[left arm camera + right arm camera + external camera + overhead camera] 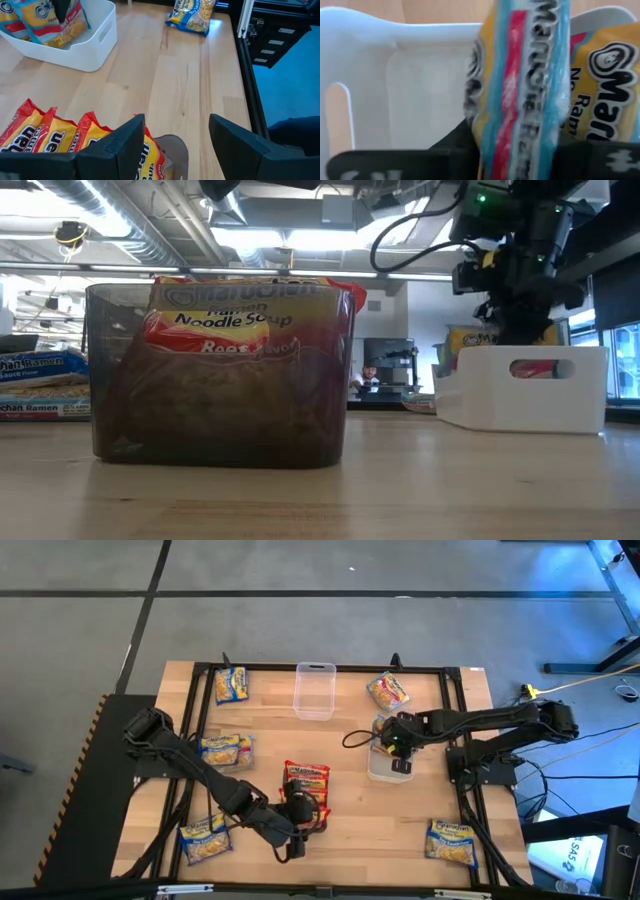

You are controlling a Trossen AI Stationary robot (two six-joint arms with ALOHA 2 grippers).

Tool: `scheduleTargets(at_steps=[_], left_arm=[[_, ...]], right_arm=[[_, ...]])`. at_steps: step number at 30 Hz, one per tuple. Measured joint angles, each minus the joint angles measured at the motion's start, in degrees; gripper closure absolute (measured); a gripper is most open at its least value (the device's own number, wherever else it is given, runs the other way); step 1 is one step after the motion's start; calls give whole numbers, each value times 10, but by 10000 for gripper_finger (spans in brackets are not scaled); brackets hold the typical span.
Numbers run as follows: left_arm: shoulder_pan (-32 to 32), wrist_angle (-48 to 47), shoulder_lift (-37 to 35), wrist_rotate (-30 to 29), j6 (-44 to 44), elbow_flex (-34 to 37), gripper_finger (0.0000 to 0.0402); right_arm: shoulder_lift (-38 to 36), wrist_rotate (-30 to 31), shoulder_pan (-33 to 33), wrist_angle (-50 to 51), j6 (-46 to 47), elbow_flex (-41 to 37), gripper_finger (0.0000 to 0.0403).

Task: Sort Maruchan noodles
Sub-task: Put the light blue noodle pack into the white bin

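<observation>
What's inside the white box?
The white box holds blue noodle packets, standing on edge. The right claw is over it, pinching one packet between its fingers. The packets cover the box's floor, so anything beneath them can't be seen.

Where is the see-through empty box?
In the high view the clear box sits at the table's far edge, near the middle, between a blue noodle packet on its left and a pinkish packet on its right.
</observation>
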State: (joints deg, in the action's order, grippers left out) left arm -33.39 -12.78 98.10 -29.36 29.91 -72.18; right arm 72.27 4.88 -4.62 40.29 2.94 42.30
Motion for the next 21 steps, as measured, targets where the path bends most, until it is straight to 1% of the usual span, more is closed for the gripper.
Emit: scheduleTargets(at_steps=[7, 11, 14, 17, 19, 21], left_arm=[[-1, 5, 0, 2, 0, 0, 187], [-1, 8, 0, 4, 0, 0, 187], [-1, 8, 0, 4, 0, 0, 187], [-1, 9, 0, 5, 0, 0, 187], [-1, 9, 0, 3, 1, 0, 187], [-1, 9, 0, 1, 14, 0, 187]], right_arm=[[0, 18, 0, -2, 1, 0, 238], [0, 41, 0, 36, 1, 26, 207], [0, 66, 2, 63, 8, 55, 199], [0, 83, 1, 82, 8, 64, 199], [0, 81, 1, 95, 9, 71, 200], [0, 66, 1, 111, 16, 86, 203]])
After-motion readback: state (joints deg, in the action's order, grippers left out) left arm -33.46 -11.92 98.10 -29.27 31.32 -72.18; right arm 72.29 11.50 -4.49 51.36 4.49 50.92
